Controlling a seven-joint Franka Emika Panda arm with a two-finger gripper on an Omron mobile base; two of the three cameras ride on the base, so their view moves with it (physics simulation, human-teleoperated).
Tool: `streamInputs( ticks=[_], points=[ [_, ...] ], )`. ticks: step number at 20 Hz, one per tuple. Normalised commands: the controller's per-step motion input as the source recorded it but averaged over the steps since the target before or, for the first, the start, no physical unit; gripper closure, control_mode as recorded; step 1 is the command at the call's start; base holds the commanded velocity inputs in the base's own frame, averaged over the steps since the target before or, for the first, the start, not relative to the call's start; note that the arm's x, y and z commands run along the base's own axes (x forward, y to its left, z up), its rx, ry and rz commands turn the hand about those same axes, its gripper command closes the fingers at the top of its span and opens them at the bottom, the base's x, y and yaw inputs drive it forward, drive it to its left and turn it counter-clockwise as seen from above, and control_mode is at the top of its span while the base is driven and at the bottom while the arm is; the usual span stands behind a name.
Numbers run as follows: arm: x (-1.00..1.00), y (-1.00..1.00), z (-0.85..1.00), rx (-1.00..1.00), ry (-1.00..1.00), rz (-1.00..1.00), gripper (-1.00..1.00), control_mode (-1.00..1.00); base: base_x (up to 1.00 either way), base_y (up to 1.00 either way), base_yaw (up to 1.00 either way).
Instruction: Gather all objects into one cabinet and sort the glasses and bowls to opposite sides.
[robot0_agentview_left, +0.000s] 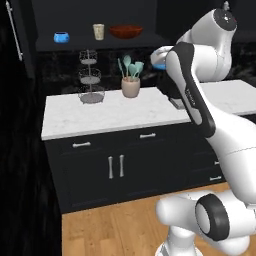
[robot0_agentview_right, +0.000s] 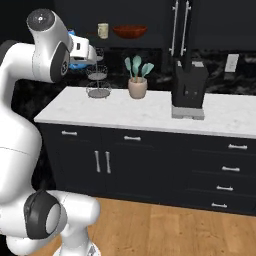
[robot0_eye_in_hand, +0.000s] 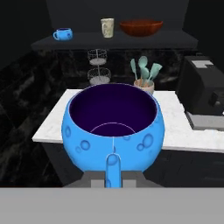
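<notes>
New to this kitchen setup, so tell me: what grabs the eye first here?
A bright blue mug with a dark inside looms close in the hand view, its handle toward the camera, carried in front of the counter. Up on the black shelf stand a second blue mug, a cream tumbler and a reddish-brown bowl.

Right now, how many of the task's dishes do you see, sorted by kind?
Blue mugs: 2, one on the shelf, one in the gripper
Reddish-brown bowl: 1
Cream tumbler: 1
Total: 4
</notes>
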Motion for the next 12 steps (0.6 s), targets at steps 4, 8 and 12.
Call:
streamInputs(
  ticks=[4,8,12],
  points=[
    [0.00,0.00,0.00,0.00,0.00,0.00,1.00,1.00,0.48,0.54,0.03],
    [0.00,0.00,0.00,0.00,0.00,0.00,1.00,1.00,0.06,0.12,0.00],
    [0.00,0.00,0.00,0.00,0.00,0.00,1.00,1.00,0.26,-0.06,0.00]
  ],
)
